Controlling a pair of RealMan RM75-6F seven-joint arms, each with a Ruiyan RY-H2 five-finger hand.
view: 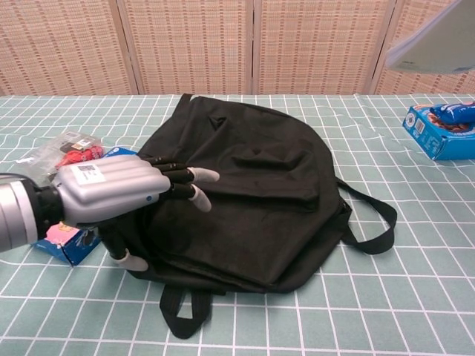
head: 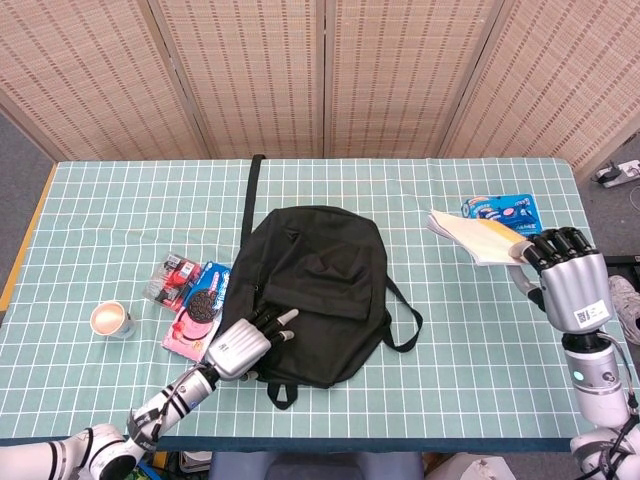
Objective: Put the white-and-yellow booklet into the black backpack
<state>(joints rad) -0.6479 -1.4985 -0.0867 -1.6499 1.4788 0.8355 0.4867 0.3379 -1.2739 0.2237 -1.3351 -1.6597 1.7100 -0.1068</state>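
Note:
The black backpack (head: 315,285) lies flat in the middle of the table, also seen in the chest view (view: 260,193). My left hand (head: 243,346) rests on its near left edge, with the fingers (view: 182,185) stretched out apart over the fabric and the thumb pointing down at the bag's rim. Nothing is clasped in it. At the right, my right hand (head: 566,277) holds the white-and-yellow booklet (head: 468,235) by one corner, above the table. In the chest view only the booklet's pale underside (view: 438,44) shows at the top right.
A blue snack box (head: 500,209) lies behind the booklet. Left of the backpack are a cookie box (head: 197,308), a red snack packet (head: 172,275) and a paper cup (head: 108,319). A long black strap (head: 251,200) runs toward the table's far edge.

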